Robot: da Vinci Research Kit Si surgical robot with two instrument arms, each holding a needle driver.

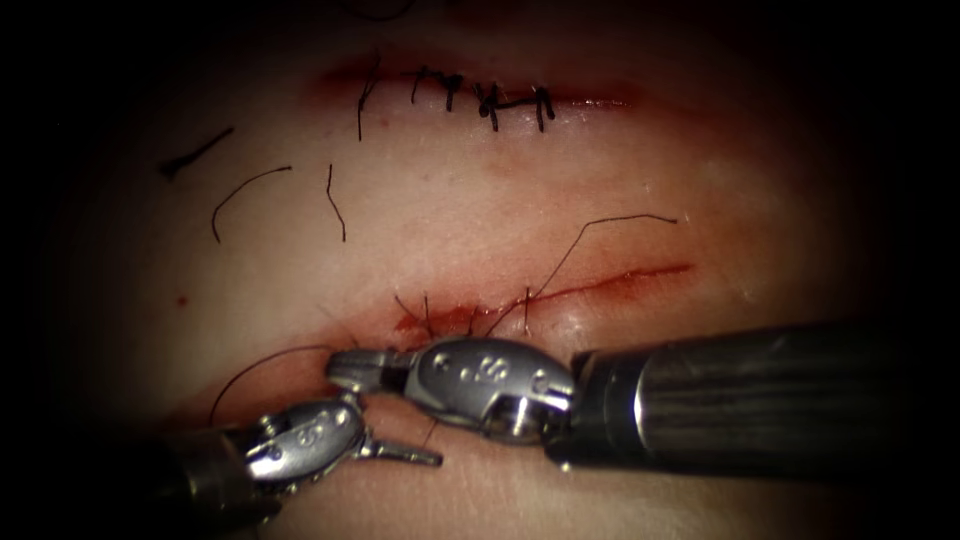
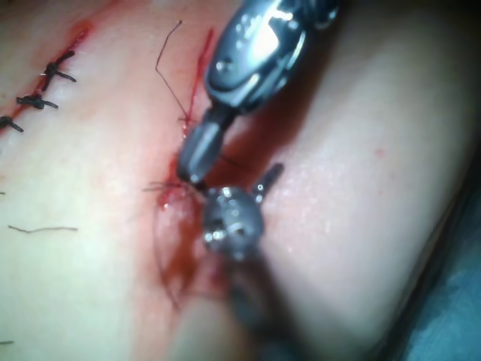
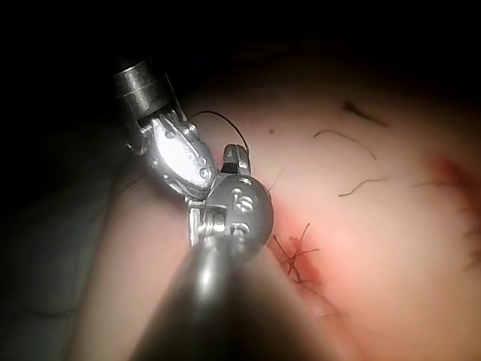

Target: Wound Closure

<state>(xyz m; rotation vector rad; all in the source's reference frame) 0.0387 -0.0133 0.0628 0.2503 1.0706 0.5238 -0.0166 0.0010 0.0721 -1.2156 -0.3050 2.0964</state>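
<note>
Both tools are polished silver metal with stamped markings; the right tool (image 1: 362, 370) sits on a dark, ribbed cylindrical shaft (image 1: 740, 400).

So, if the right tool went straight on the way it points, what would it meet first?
Probably the loop of thread, which sits just ahead of the right tool; past it lies bare tissue. Depth is unclear.

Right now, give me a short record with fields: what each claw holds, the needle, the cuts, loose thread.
left claw: jaws open, hold nothing
right claw: jaws together at the left end of the lower cut; whether they grip thread cannot be told
needle: cannot be made out
upper cut: closed with dark stitches
lower cut: open to the right, red fluid along it, stitches at its left end
cut ends of thread: lying on the tissue, upper left
</note>
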